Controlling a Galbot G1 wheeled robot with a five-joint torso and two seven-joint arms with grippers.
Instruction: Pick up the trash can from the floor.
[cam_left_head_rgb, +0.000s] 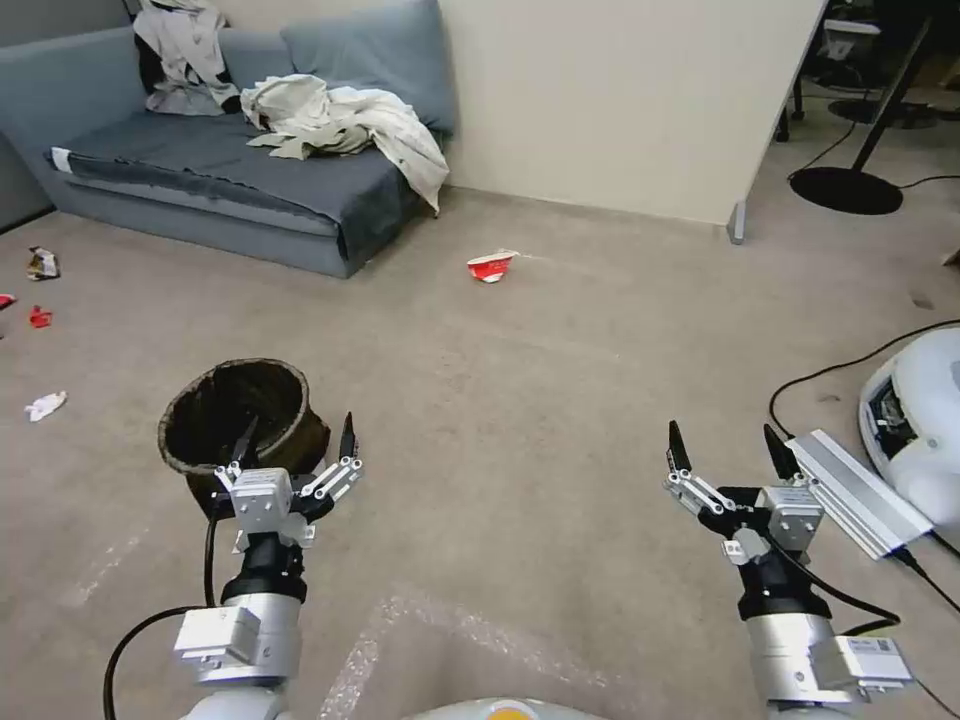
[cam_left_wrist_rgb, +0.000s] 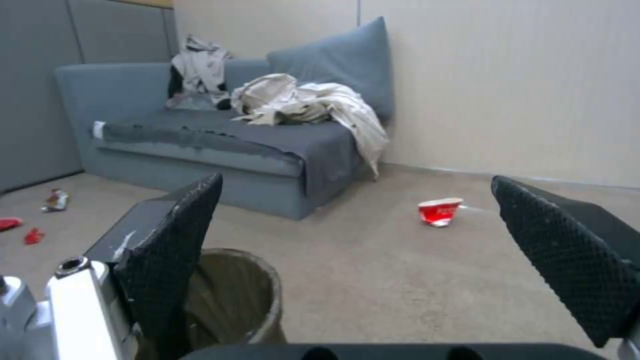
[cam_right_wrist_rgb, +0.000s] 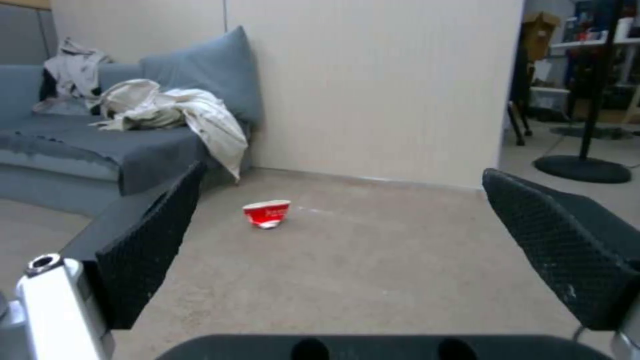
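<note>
The left claw (cam_left_head_rgb: 296, 447) is held wide open just at the near rim of the bin (cam_left_head_rgb: 240, 415), one finger seemingly over the rim, nothing gripped. The right claw (cam_left_head_rgb: 727, 447) is also spread wide, well apart, over bare floor (cam_left_head_rgb: 520, 400). The bin stands upright on the floor, unlifted; gripping and raising remain. A dark bag lines it; no contents can be made out.

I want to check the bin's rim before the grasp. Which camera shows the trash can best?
The head view: the trash can shows its whole bagged rim and dark inside, with the open left gripper at its near edge. The left wrist view catches part of it behind a finger. The right wrist view does not show it.
</note>
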